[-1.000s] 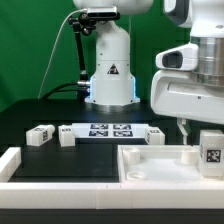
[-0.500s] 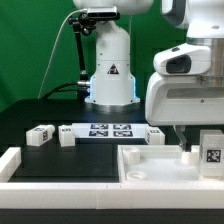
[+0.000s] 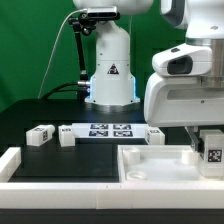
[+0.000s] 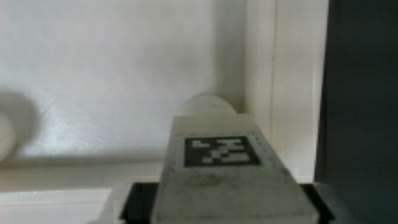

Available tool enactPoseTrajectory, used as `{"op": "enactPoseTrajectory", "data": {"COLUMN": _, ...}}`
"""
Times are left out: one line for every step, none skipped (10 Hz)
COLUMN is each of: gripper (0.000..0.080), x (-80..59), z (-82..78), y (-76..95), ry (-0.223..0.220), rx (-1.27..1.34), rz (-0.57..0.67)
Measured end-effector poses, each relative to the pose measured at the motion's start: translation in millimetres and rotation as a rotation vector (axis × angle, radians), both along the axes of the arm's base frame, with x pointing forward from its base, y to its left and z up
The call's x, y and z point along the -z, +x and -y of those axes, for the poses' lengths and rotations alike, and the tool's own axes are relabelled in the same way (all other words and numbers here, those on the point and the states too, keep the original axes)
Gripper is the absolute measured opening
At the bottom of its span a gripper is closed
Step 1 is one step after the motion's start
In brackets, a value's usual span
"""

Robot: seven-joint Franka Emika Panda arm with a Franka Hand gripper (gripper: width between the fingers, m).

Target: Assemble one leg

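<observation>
My gripper is shut on a leg, a small white block with a black-and-white tag, and holds it upright at the exterior view's right, at the near right corner of the wide white tray-like part. In the wrist view the leg stands between the dark fingers of the gripper, over the tray-like part's white surface near its rim. Whether the leg touches the part is hidden.
Two loose legs lie at the left of the marker board, and another lies at its right. A white rail runs along the front left. The robot base stands behind.
The arm has shifted slightly to the exterior view's left, with the leg still in the gripper.
</observation>
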State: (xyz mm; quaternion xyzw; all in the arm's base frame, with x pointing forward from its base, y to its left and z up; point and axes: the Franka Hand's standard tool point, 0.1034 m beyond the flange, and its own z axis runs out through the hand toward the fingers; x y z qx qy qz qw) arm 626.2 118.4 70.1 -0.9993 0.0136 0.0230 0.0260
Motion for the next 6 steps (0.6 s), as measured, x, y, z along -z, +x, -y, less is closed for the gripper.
{"op": "enactPoseTrajectory", "data": {"gripper": 0.0288, "x": 0.0, "z": 0.0, "y": 0.0, "ry": -0.001, "rx": 0.034, "rz": -0.002}}
{"op": "enactPoseTrajectory", "data": {"gripper": 0.0288, "x": 0.0, "z": -0.1, "y": 0.0, "ry": -0.002, "rx": 0.04, "rz": -0.002}}
{"op": "enactPoseTrajectory", "data": {"gripper": 0.0288, "x": 0.1, "z": -0.1, "y": 0.0, "ry": -0.003, "rx": 0.086, "rz": -0.004}}
{"op": "enactPoseTrajectory", "data": {"gripper": 0.0288, "x": 0.1, "z": -0.3, "y": 0.0, "ry": 0.003, "rx": 0.22, "rz": -0.013}}
{"op": "enactPoseTrajectory", "data": {"gripper": 0.0288, "x": 0.7, "z": -0.7, "y": -0.2, "ry": 0.001, "rx": 0.319, "rz": -0.016}}
{"op": "enactPoseTrajectory", "data": {"gripper": 0.0288, "x": 0.9, "z": -0.5, "y": -0.3, "ry": -0.002, "rx": 0.437, "rz": -0.016}}
